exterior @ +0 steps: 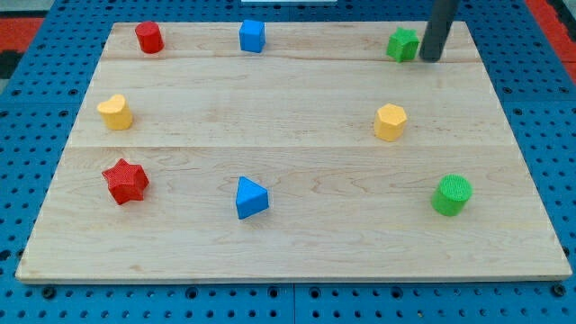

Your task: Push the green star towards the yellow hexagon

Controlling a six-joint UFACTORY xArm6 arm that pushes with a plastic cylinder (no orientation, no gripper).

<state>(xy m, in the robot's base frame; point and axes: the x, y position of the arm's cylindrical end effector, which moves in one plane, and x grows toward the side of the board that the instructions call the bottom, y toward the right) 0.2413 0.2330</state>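
Moving just right of green star (402, 44) at table (297, 252) far right: my tip (432, 59), a bare rod, no jaws. Yellow hexagon (390, 121) nearer, well apart from star.

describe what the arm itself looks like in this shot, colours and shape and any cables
Only the end of the arm shows: a straight, smooth rod, dark grey to black, round in section, entering from the view's top. No pincer, cables or markings are visible on it. My tip is its plain blunt lower end, just to the view's right of the green star.
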